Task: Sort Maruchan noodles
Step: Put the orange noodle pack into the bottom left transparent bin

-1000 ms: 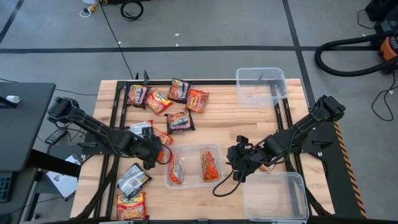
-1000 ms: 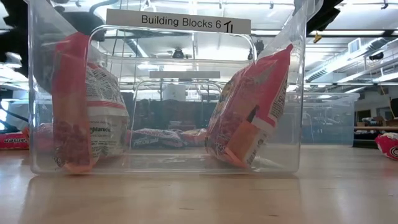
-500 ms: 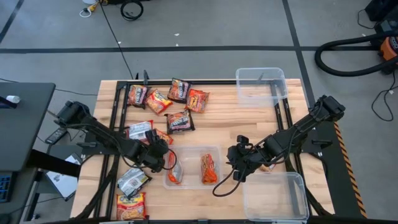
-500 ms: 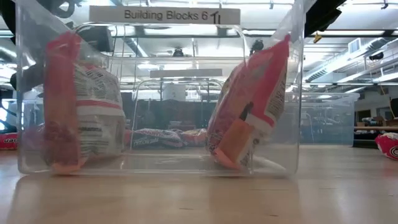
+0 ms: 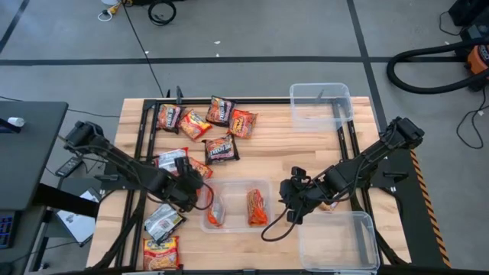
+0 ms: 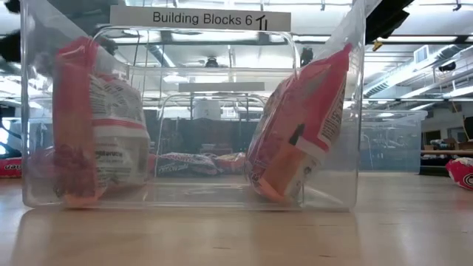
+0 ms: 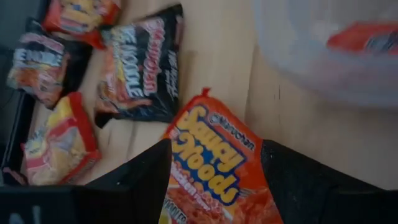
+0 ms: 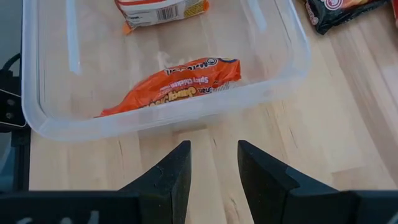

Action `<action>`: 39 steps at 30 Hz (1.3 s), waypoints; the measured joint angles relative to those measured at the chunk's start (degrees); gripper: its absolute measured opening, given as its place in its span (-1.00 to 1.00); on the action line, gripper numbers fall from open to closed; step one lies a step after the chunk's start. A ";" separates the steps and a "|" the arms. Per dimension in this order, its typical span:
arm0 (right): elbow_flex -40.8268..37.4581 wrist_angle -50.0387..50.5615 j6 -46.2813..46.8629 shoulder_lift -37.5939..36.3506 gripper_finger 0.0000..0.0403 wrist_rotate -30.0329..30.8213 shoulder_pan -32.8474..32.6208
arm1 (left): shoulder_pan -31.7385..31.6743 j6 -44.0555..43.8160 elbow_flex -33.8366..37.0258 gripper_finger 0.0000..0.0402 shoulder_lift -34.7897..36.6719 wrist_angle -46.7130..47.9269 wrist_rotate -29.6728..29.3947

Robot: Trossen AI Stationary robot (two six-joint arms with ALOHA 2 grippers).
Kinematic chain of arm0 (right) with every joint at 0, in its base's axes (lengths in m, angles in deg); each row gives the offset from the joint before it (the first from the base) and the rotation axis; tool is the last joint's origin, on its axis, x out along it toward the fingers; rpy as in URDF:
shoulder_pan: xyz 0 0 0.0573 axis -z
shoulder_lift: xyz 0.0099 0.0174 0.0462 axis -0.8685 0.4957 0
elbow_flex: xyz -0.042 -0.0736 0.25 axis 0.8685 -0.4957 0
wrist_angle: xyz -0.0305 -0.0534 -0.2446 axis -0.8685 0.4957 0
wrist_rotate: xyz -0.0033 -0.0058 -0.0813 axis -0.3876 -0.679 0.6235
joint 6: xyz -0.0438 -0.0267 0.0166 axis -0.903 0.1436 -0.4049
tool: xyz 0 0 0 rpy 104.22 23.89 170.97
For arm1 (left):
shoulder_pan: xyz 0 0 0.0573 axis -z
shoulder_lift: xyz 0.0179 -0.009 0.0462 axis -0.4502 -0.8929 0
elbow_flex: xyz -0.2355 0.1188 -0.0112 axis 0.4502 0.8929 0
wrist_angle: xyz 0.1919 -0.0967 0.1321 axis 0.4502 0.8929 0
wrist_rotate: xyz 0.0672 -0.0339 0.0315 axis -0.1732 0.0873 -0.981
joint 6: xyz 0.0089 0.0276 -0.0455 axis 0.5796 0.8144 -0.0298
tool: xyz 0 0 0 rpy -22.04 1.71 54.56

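Grey concrete floor surrounds a pale wooden tabletop (image 5: 306, 145) with a black frame along its edges. A clear plastic bin (image 5: 263, 183) sits at the middle near the front and holds two packets standing on edge: an orange one (image 5: 257, 205) and one showing a white, barcoded back (image 5: 216, 211). Two more clear bins are empty, one at the far right corner (image 5: 321, 105) and one at the near right corner (image 5: 338, 243).

The left gripper (image 5: 195, 186) hovers just beside the middle bin's left wall. Its jaws stand wide and hold nothing. Directly beneath them, in the left wrist view, lies a flat orange packet (image 7: 214, 163); its long axis runs roughly in line with the arm's reach, so the jaws straddle its short width. The left arm is clearly the nearer one to it. My judgement: a straight descent and a close across the width should take it.

The right gripper (image 5: 293, 192) waits just beside the bin's right wall, jaws partly open and empty, aimed at the orange packet inside (image 8: 171, 87).

Remaining packets: five lie flat in a loose cluster at the far left, among them a dark maroon one (image 5: 221, 150); a silver-black one (image 5: 163, 221) and a yellow-red one (image 5: 160, 252) lie at the near left corner. Wrappers are glossy, crinkled film over flat rectangular blocks, and likely slippery when pinched.
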 joint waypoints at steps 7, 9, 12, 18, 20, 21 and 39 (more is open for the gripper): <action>-0.01 0.43 0.46 0.00 -0.32 0.43 -1.34 | 4.98 -5.71 5.12 0.24 3.81 -2.09 -7.26; -0.01 0.45 0.47 0.00 -0.32 0.97 -1.71 | 7.46 -7.50 7.92 0.24 3.75 -3.94 -9.56; -0.01 0.49 0.47 0.00 -0.32 1.06 -1.91 | 9.90 -7.99 12.32 0.24 3.14 -13.03 -10.81; -0.01 0.49 0.46 0.00 -0.32 1.14 -1.82 | 9.04 -5.20 18.31 0.32 0.64 -27.35 -11.14; -0.01 0.49 0.74 0.00 -0.32 1.14 -1.78 | 7.75 -4.87 18.82 0.35 -0.72 -27.72 -11.06; -0.01 0.49 1.23 0.00 -0.32 1.14 -1.74 | 7.12 -4.87 18.92 0.37 -1.64 -27.92 -11.09; -0.01 0.88 4.34 0.00 -0.32 -0.44 -1.85 | 3.85 -9.15 17.23 -0.34 -8.90 -21.77 -4.57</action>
